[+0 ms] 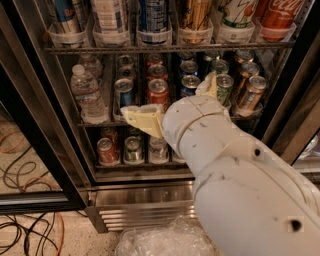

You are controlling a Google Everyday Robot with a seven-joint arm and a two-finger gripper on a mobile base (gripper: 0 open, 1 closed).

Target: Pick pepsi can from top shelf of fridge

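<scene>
The pepsi can (152, 15) is a tall deep-blue can standing in a clear tray cup on the top shelf (170, 48) of the fridge (42, 105), third from the left; its top is out of frame. My gripper (167, 96) is open and empty in front of the middle rack, well below the pepsi can. One cream finger (142, 120) points left over the short cans and the other (210, 85) points up. My white arm (240, 175) fills the lower right and hides part of the lower racks.
Other tall cans flank the pepsi can, including an orange-red one (277, 17) at the right. Water bottles (86, 92) and short cans (157, 90) fill the middle rack. Below are the louvred steel base (135, 207), crumpled clear plastic (160, 240) and cables (20, 230) on the floor.
</scene>
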